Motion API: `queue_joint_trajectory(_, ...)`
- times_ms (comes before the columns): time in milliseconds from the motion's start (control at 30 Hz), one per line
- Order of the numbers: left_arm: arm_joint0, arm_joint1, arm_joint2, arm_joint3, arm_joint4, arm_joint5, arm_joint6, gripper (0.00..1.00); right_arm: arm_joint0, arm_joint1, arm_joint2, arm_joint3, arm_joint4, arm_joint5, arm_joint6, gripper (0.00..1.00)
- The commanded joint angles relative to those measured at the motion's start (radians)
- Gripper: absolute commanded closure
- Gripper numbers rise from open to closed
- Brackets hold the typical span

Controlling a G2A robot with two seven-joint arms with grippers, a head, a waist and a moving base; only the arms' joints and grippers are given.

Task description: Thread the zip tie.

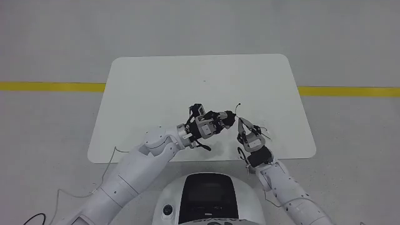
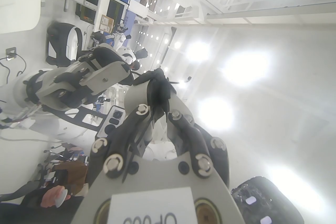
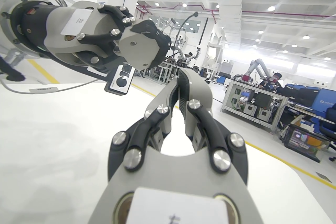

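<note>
A thin black zip tie [image 1: 238,107] is held in the air over the near part of the white table [image 1: 187,81]. My left gripper [image 1: 228,120] is shut on it, and the strap [image 2: 157,93] runs down between its fingers. Right beside it, tip to tip, my right gripper [image 1: 242,128] is shut on the same tie. In the right wrist view the tie [image 3: 181,28] rises from my right gripper [image 3: 179,72] and curves up to its small head, passing the tip of the left gripper [image 3: 165,49]. The right gripper [image 2: 126,70] touches the tie from the side.
The table top bears nothing else around the two grippers. Its front edge [image 1: 206,160] lies just below them. Beyond the table is open floor with yellow lines [image 1: 50,87].
</note>
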State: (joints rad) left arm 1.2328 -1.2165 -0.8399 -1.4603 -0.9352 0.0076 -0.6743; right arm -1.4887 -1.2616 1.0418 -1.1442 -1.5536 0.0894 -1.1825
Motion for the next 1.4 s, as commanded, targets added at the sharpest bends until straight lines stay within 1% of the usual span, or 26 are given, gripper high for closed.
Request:
queue_joint_trajectory(0, 0.0, 0.0, 0.0, 0.0, 0.0, 0.0, 0.0, 1.0, -0.002, 0.0, 0.004, -0.001, -0.001, 0.0, 0.0, 1.0)
queue_joint_trajectory(500, 0.0, 0.0, 0.0, 0.0, 0.0, 0.0, 0.0, 1.0, -0.019, 0.002, 0.032, -0.017, -0.014, 0.0, 0.009, 1.0)
queue_joint_trajectory(1367, 0.0, 0.0, 0.0, 0.0, 0.0, 0.0, 0.0, 1.0, -0.019, -0.002, 0.049, 0.004, -0.016, 0.003, 0.012, 1.0)
